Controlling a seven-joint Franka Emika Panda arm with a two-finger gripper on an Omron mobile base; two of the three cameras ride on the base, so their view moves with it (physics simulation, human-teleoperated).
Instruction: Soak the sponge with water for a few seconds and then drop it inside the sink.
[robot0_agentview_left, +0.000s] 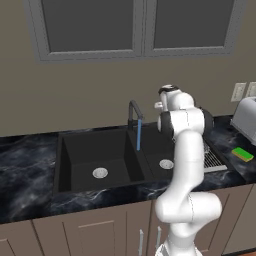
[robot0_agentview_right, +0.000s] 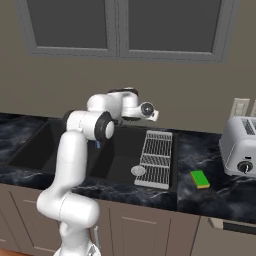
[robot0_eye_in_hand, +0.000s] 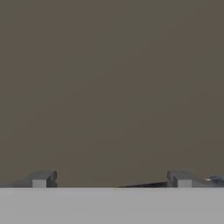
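Sponge (robot0_agentview_right: 200, 179) lies flat on the dark marble counter (robot0_agentview_right: 210, 165), green face up, right of the sink (robot0_agentview_left: 110, 155) and apart from it, its long axis running slantwise toward the counter's front edge. A metal drying rack (robot0_agentview_right: 156, 157) sits between it and the open basin, and a silver toaster (robot0_agentview_right: 241, 146) stands just behind it. Water (robot0_agentview_left: 138, 135) falls in a thin blue stream from the faucet (robot0_agentview_left: 134, 114). The gripper (robot0_eye_in_hand: 111, 179) faces the tan wall, fingers wide apart, holding nothing.
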